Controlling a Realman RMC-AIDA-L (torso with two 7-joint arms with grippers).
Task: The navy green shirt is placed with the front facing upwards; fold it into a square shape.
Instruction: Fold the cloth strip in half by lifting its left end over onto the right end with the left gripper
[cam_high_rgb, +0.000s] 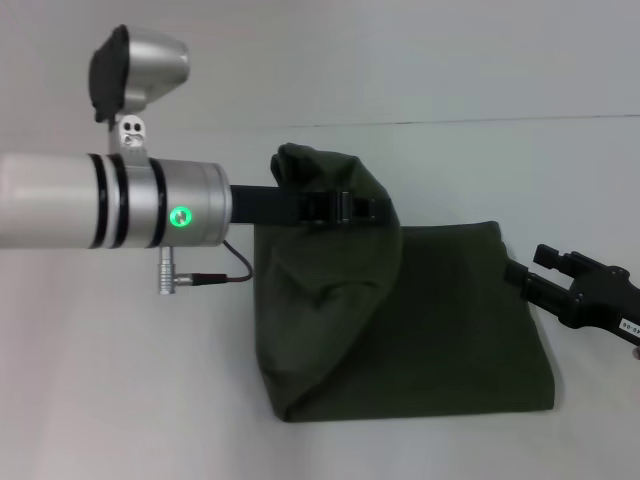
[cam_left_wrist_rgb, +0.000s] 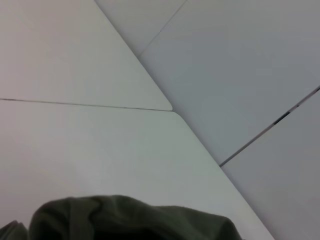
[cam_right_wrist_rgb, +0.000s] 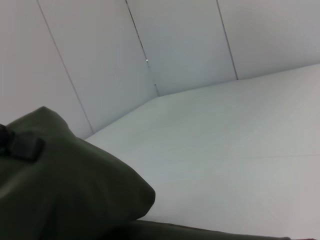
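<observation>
left gripper (cam_high_rgb: 375, 208) fingers buried in shirt (cam_high_rgb: 440, 320) fold | right arm (cam_high_rgb: 590, 290) cropped at edge

White table (cam_high_rgb: 120, 400) is lying open on the robot's left, in front of and behind the navy green shirt (cam_high_rgb: 440, 330), offering free passage there. The left arm is reaching across over the cloth, its left gripper (cam_high_rgb: 365, 208) holding a raised fold above the flat part and blocking approach from above on that side. The right gripper (cam_high_rgb: 545, 265) is sitting at the shirt's right edge, occupying that side, with bare table showing behind it.
</observation>
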